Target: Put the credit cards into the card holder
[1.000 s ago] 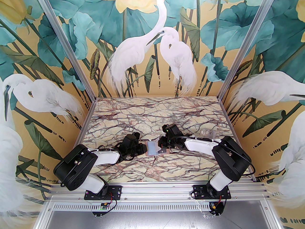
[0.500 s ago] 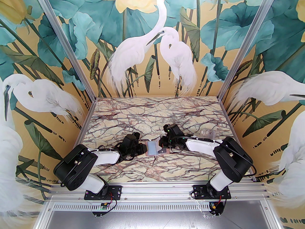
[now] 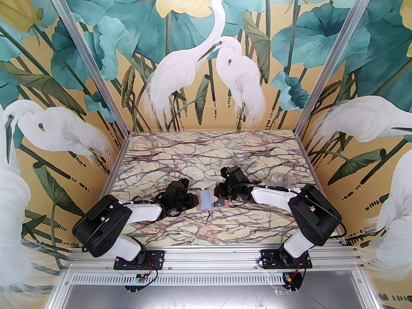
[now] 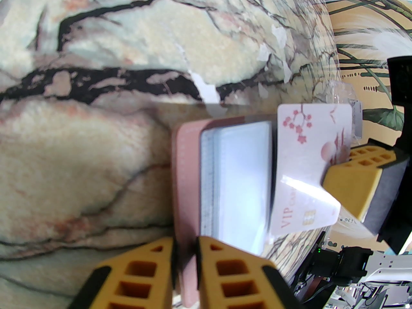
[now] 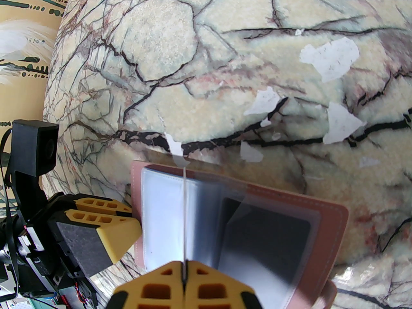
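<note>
Jaws first. Item 1, left jaws: closed narrow on the left edge of the card holder [image 4: 183,172], its pink cover passing between the two yellow fingers. I read this as a hold-down to keep the holder open.

Item 2, right jaws: pinched fully together on one credit card [image 4: 305,159], gripping it at its right side. From the right wrist the card shows only as a thin white edge rising over the sleeves.

Item 3, location: the holder lies open on the marbled surface [image 3: 206,153], in the near middle, between the two arms. The held card stands with its left edge at the clear sleeves. I cannot tell whether it has entered a pocket.

Item 4, progress, my judgement: early to middle. This card is presented but not seated. A dark rectangle in the right-hand sleeve may be a card already filed, but I cannot confirm it. A see-through piece [image 3: 280,180] lies beyond the right arm, contents unclear.

Item 5, appearance: the holder is dusty pink with stitched edges and glossy pale blue-grey sleeves inside. The card is white with pink blossom print, "VIP" lettering and a small chip mark.
</note>
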